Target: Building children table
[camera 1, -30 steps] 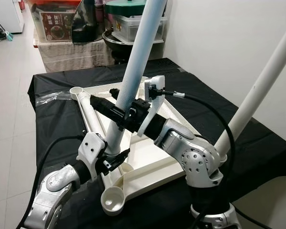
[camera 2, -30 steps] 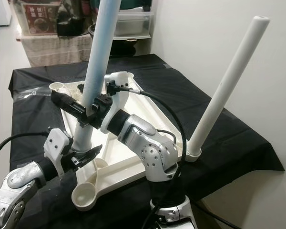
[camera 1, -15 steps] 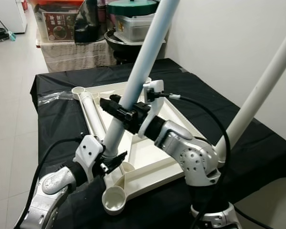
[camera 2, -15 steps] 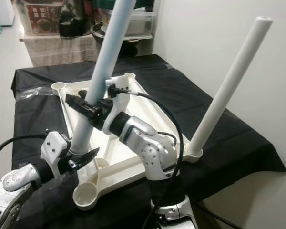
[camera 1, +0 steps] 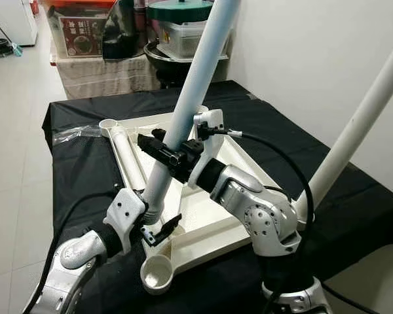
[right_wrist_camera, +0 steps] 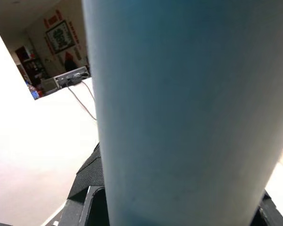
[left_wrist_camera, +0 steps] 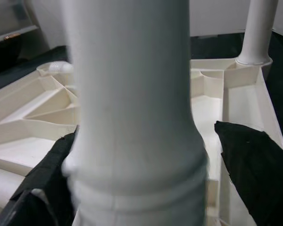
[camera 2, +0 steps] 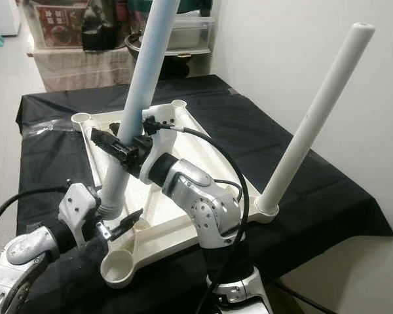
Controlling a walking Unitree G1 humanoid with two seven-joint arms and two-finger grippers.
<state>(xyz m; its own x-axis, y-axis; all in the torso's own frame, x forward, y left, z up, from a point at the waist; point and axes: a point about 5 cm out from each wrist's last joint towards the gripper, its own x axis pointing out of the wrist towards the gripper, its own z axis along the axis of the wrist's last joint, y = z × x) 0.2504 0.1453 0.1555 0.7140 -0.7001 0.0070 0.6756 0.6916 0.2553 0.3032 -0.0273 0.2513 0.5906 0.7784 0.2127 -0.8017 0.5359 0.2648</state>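
black cloth (camera 1: 85, 163); leg (camera 1: 183, 111) top cropped.

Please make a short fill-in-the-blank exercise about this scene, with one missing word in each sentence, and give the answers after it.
1. The right gripper is closed around the middle of a white table ____.
2. The left gripper is at the lower end of that leg, and its fingers are ____.
3. The upturned white tabletop lies on a cloth whose colour is ____.
4. Another leg already stands in a corner socket on the robot's ____ side.

Missing words: leg; open; black; right
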